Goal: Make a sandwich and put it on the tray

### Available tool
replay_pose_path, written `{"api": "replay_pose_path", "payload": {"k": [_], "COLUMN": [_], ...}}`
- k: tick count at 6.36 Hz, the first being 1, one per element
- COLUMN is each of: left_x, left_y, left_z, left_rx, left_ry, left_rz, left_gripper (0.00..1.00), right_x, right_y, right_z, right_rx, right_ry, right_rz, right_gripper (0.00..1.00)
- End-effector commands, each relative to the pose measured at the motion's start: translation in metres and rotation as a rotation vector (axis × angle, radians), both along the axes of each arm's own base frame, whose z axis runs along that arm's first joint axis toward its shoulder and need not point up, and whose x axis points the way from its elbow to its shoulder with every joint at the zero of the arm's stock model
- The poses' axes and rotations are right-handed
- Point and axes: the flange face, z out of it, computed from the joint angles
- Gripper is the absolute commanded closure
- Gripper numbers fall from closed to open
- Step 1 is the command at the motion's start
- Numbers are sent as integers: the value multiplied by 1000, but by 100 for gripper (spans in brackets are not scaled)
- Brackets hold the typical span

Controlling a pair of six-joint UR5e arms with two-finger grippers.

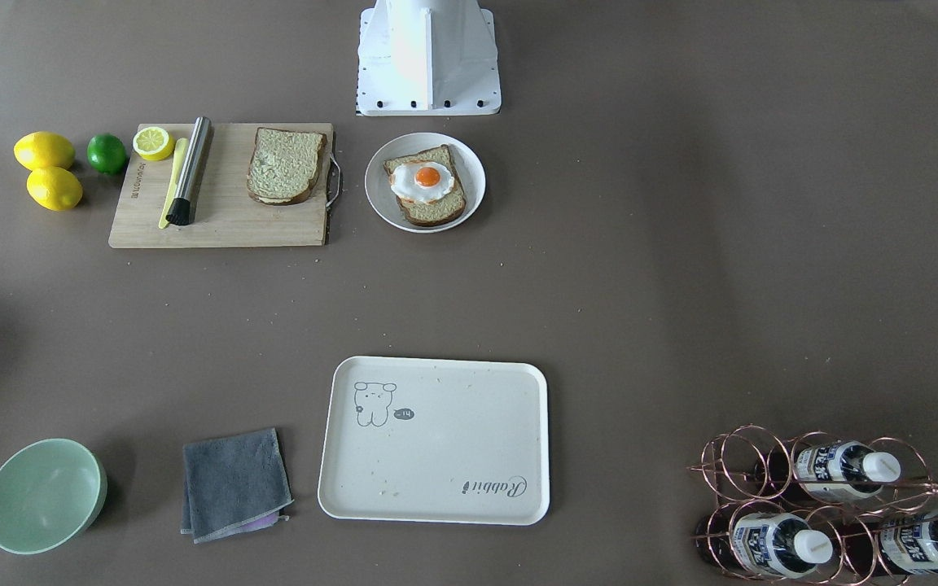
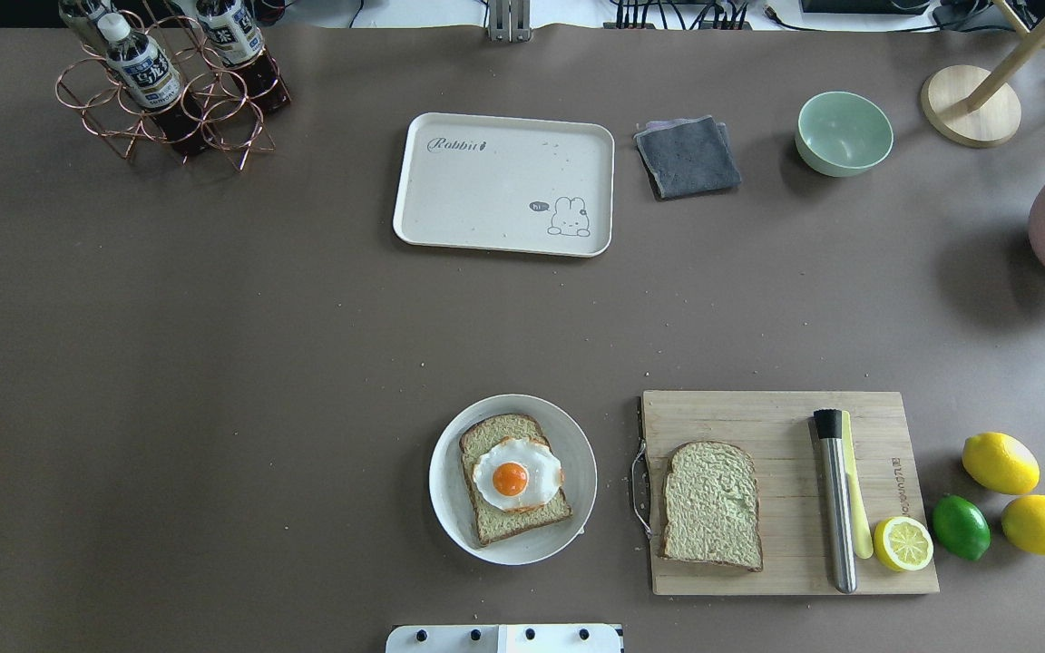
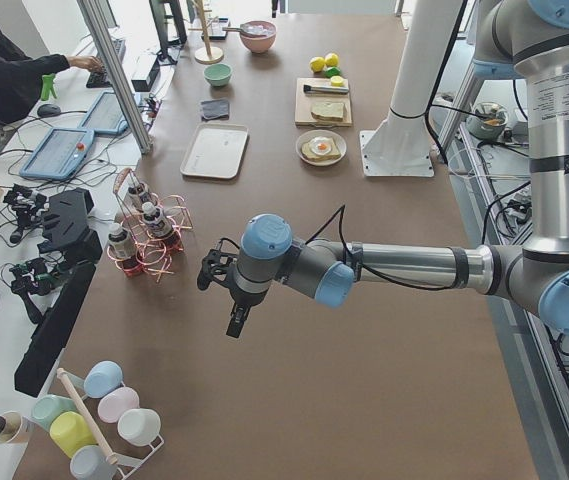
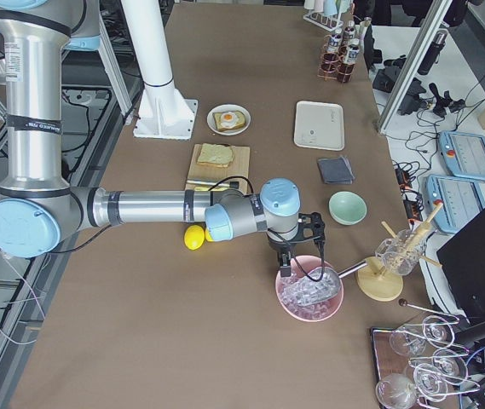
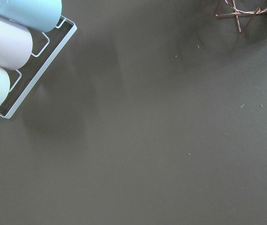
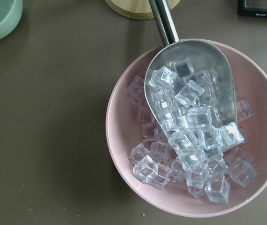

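Sitting on plate (image 2: 450, 508), egg (image 2: 516, 474) tops bread slice (image 2: 486, 435)

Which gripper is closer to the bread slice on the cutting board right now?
Right, probably. The right gripper hangs over the pink ice bowl, beyond the lemons from the bread slice. The left gripper hovers past the bottle rack, farther away.

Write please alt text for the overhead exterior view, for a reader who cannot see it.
A fried egg lies on a bread slice on a white plate; a second bread slice lies on a wooden cutting board. The cream tray sits apart.
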Motion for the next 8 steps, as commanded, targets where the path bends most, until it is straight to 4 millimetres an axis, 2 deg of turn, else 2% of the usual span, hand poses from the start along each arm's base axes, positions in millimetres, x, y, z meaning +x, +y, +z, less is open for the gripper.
{"api": "replay_pose_path", "payload": {"k": [1,8], "left_x": [-1,-3], "left_y": [0,6], "left_z": [-1,0], "left_rx": [2,-2], "left_ry": [1,5], "left_rz": [-3,-6], "left_gripper": [3,3], "right_x": [0,-1], "right_y": [1,-4], "right_z": [0,-9], "right_rx": [1,13], "right_ry": [-1,-5], "right_rz": [0,6], "right_gripper": [0,0]}}
